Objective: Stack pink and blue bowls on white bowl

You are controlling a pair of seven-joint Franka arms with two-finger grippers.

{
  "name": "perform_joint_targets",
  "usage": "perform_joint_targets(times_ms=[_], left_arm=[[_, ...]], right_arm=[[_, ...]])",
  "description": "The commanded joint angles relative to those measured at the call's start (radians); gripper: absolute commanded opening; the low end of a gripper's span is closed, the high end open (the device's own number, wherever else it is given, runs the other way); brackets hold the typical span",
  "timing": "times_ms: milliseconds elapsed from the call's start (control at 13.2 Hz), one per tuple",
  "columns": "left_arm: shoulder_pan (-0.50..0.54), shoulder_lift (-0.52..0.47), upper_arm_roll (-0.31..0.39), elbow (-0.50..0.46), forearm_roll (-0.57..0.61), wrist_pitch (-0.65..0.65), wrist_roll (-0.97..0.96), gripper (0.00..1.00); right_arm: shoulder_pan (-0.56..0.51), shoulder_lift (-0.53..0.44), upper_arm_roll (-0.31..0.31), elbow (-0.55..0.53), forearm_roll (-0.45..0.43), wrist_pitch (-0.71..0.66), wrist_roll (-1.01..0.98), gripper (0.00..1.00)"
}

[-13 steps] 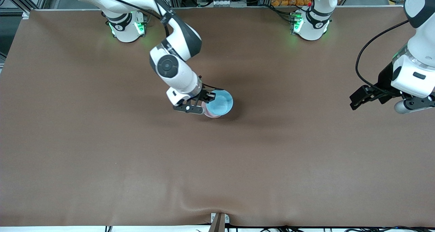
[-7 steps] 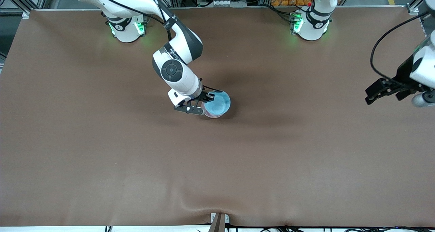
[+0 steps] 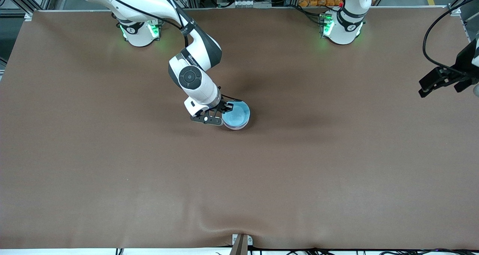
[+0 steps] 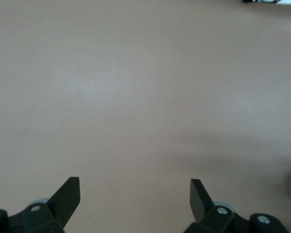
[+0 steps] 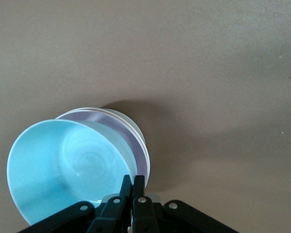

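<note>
The light blue bowl (image 3: 236,114) sits nested in the pale pink bowl (image 5: 134,140), which sits in the white bowl (image 5: 117,114), mid-table. In the right wrist view only thin rims of the pink and white bowls show beside the blue bowl (image 5: 63,162). My right gripper (image 3: 225,109) is shut on the blue bowl's rim, one finger inside and one outside; it also shows in the right wrist view (image 5: 133,180). My left gripper (image 3: 430,85) is open and empty, up in the air over the left arm's end of the table, and its wrist view (image 4: 135,187) shows only bare cloth.
The brown table cloth (image 3: 239,180) has a wrinkle near the front edge. The robot bases (image 3: 138,28) stand along the table edge farthest from the front camera.
The blue bowl has come down onto the pink bowl in my right gripper's hold. My left arm has drawn away toward its end of the table.
</note>
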Motion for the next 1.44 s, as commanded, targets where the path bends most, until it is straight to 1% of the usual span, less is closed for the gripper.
perform_joint_targets(times_ms=[0,76,151,227,302,604,831,1058,1360], left_arm=[[-0.028,-0.037,0.028,-0.024,-0.022,-0.027,0.014,1.0],[-0.027,-0.035,0.028,-0.024,-0.026,-0.027,0.014,1.0],[-0.028,-0.035,0.028,-0.024,-0.033,-0.027,0.014,1.0],[-0.028,-0.035,0.028,-0.024,-0.034,-0.027,0.014,1.0],[-0.028,-0.034,0.028,-0.023,-0.034,-0.027,0.014,1.0],[-0.027,-0.018,0.029,0.0,-0.036,-0.022,0.003,1.0],[-0.018,-0.018,0.034,-0.001,-0.039,-0.022,0.002,1.0],[-0.016,-0.017,0.035,0.002,-0.039,-0.01,-0.001,1.0],[-0.015,-0.004,0.035,0.004,-0.037,0.001,-0.001,1.0]], right_arm=[[0.002,-0.015,0.003,-0.018,-0.016,0.016,0.017,0.0],[0.002,-0.015,0.003,-0.018,-0.016,0.016,0.017,0.0],[0.002,-0.015,0.003,-0.018,-0.016,0.013,0.016,0.33],[0.002,-0.016,0.003,-0.018,-0.016,0.01,0.014,0.82],[0.002,-0.02,0.003,-0.017,-0.016,0.009,0.014,1.0],[-0.015,-0.059,0.003,-0.015,-0.016,-0.023,0.008,1.0],[-0.07,-0.098,0.003,-0.014,-0.018,-0.088,-0.042,1.0],[-0.16,-0.112,0.003,-0.017,-0.018,-0.135,-0.145,1.0],[-0.339,-0.127,0.003,-0.018,-0.018,-0.163,-0.339,1.0]])
